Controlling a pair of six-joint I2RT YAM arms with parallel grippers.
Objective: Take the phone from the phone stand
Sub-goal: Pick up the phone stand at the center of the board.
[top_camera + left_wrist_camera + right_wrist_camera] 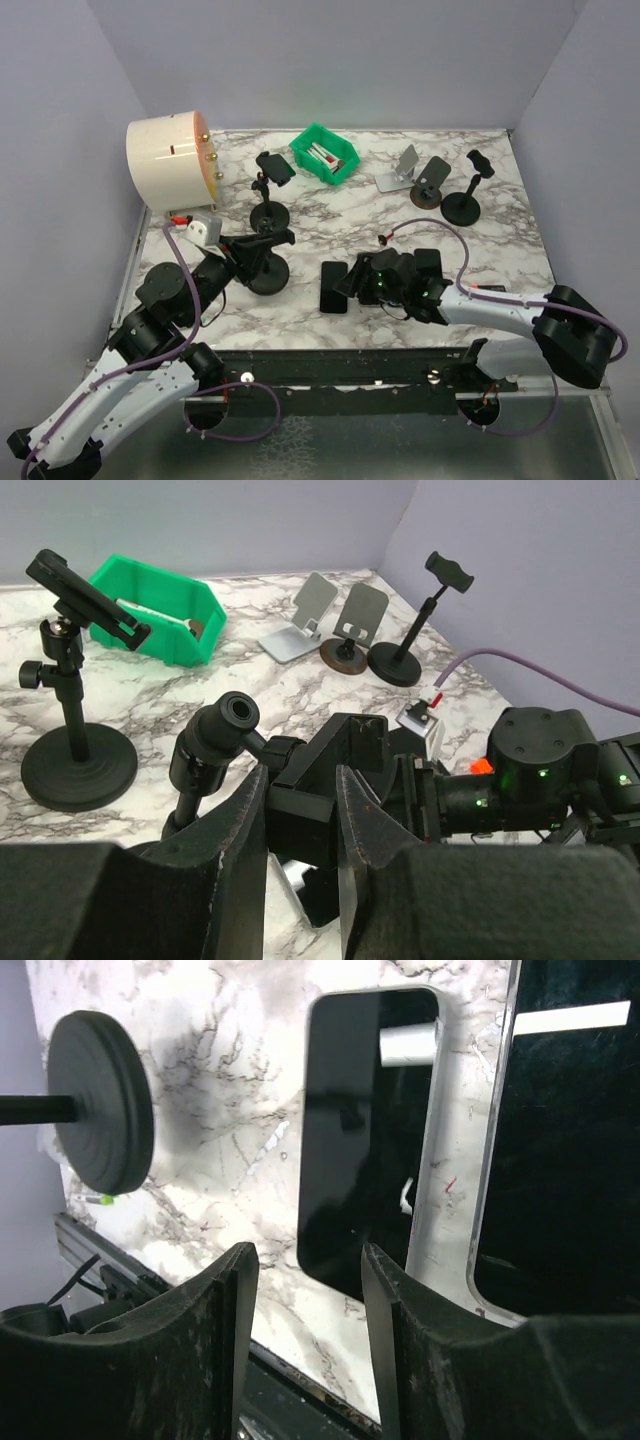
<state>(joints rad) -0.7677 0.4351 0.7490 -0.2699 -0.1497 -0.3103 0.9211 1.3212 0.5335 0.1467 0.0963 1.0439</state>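
Most of your job looks done: the slim black phone (334,287) lies flat, screen up, on the white marble bench (480,250), just right of the black phone stand (268,270) with the round weighted base. As far as you can judge, it is out of the stand's cradle.

Your right pincer (305,1290) hangs low over the end of the phone, fingers apart with nothing between them. Your left pincer (300,815) is clamped on the stand's cradle, steadying it. What seems left is small: lift the right arm clear, then release the stand.

Check the right wrist view for what the overhead view hides. It shows the phone's near end and some marble through the gap between the fingertips. It also shows a second black phone (570,1140) lying alongside, on the side away from the stand, which the arm mostly covers from above.

The left wrist view alone shows the grip on the cradle; from overhead that is black on black. Only the overhead view gives you both arms and the stand's base together.
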